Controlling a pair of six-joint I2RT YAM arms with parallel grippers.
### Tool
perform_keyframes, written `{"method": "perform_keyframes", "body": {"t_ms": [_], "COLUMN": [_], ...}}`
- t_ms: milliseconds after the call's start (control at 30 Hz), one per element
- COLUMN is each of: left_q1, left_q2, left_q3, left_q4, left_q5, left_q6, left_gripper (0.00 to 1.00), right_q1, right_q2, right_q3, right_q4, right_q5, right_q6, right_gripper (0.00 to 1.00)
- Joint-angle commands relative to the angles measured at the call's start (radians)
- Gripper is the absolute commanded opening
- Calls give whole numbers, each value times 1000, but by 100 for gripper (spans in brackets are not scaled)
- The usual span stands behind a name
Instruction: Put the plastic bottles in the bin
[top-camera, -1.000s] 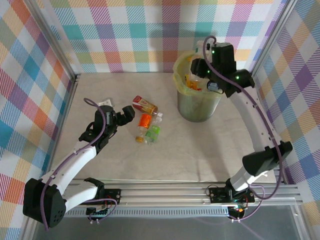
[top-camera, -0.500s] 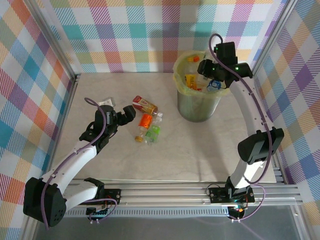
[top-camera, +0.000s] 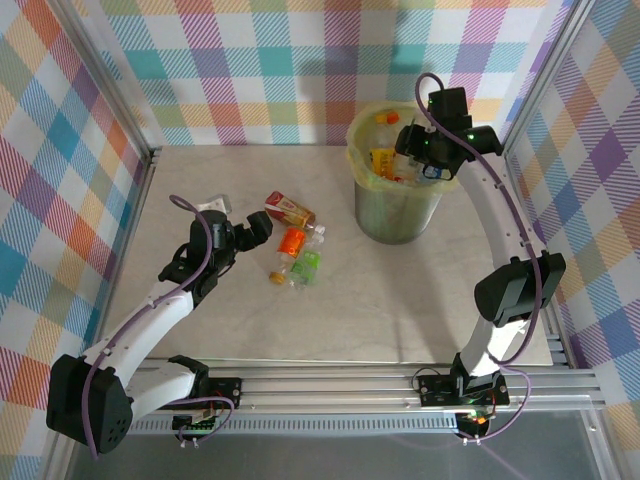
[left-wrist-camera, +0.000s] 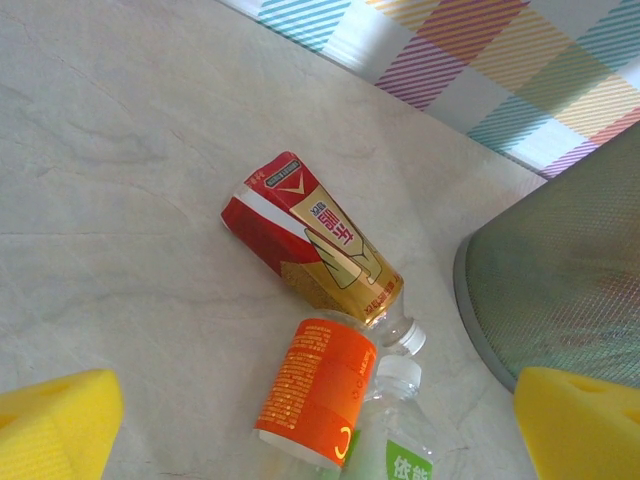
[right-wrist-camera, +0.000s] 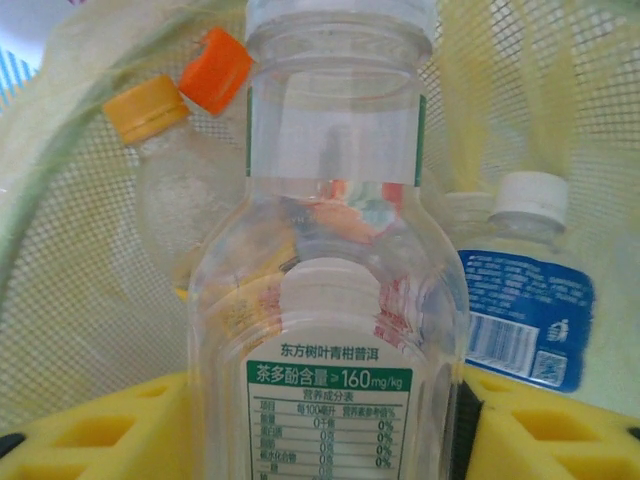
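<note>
Plastic bottle (right-wrist-camera: 330, 300) at right pincer (right-wrist-camera: 325, 425), neck pointing away into bin (top-camera: 395, 215), grip unclear, left pincer (left-wrist-camera: 318, 425) wide open, empty

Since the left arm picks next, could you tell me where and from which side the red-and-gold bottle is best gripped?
I would grip the red-and-gold bottle across its body, towards the base end, coming down from above. It lies flat on the table, and its cap end is close beside the orange-labelled bottle, while bare surface flanks the base half, leaving room for the fingers.
</note>
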Motion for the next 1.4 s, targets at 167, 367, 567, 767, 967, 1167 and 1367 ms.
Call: {"method": "perform_keyframes", "body": {"t_ms": [167, 367, 567, 767, 967, 1167, 1367], "left_q1": [15, 16, 15, 16, 15, 15, 15], "left_q2": [8, 13, 30, 64, 66, 70, 87], "left_q3": [34, 36, 42, 77, 53, 18, -23], "left_q4": [34, 35, 43, -41, -72, -74, -39], "left_q5": [14, 13, 54, 106, 110, 76, 55], "left_q6": [21, 21, 22, 63, 67, 59, 40], "left_gripper": [100, 100, 100, 100, 100, 100, 100], "right_q1": [-8, -8, 17, 99, 322, 532, 631], "right_q2": [-48, -59, -126, -228, -337, -389, -300], "right_q3": [8, 18, 4, -40, -193, -447, -574], "right_q4": [-52, -63, -63, -78, -51, 52, 106], "right_q5": [136, 124, 23, 9, 112, 152, 145], "right_q6": [-53, -96, -147, -157, -79, 98, 232], "right_gripper": [77, 82, 93, 100, 100, 100, 100]}}
